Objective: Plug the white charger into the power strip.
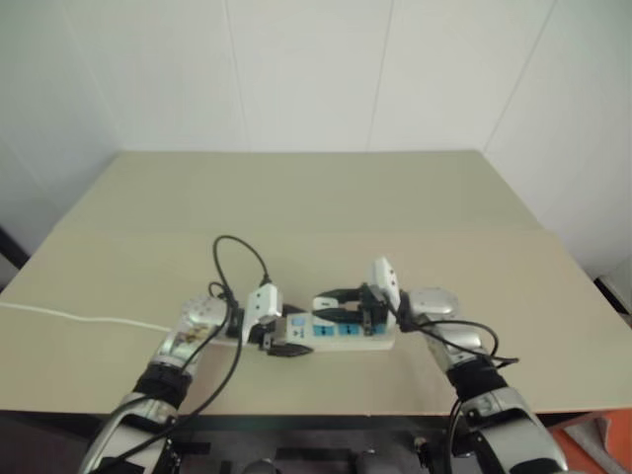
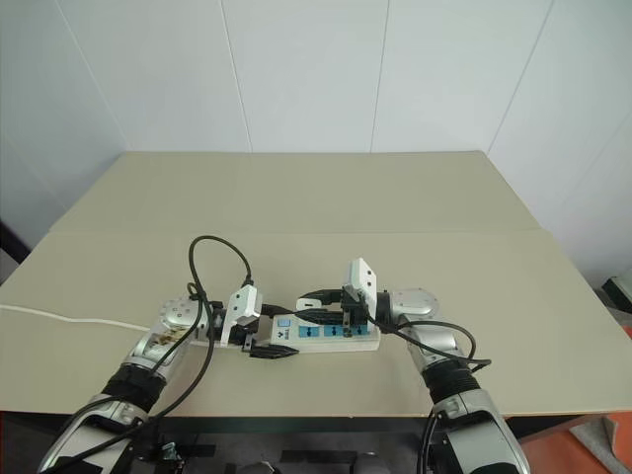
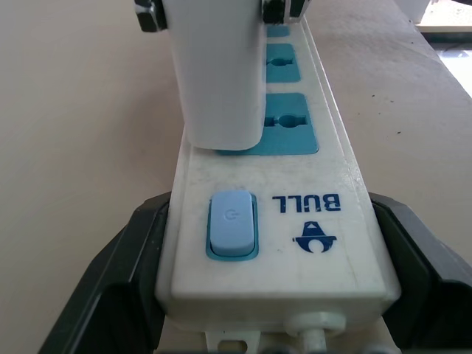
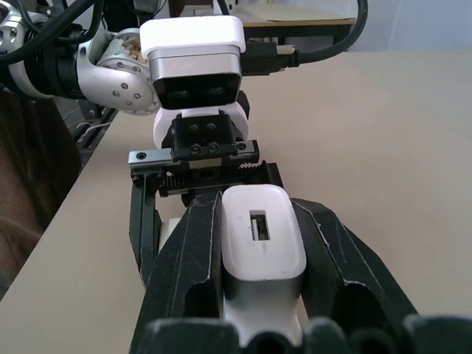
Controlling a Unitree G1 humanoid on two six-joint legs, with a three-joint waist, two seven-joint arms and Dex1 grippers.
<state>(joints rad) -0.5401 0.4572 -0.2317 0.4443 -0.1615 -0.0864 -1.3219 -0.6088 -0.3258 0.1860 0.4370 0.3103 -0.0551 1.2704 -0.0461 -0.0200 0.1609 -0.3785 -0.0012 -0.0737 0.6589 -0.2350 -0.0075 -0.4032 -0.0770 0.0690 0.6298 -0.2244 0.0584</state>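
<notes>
the power strip (image 2: 321,338) lies near the tabletop's (image 2: 296,197) front edge. the left gripper (image 3: 276,276) is clamped on its switch end. the right wrist view reveals the right gripper (image 4: 262,243) closed around the white charger (image 4: 262,240); the left wrist view shows the charger meeting the first blue socket (image 3: 284,125).

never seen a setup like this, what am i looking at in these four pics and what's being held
A two-armed robot works at a beige table. Two pictures come from cameras in its head, looking down over its arms; the other two from a camera on each wrist. The left gripper clamps the switch end of a white power strip lying on the table. The right gripper is shut on a small white charger, standing on the socket nearest the switch; whether it is fully pushed in is unclear.
</notes>
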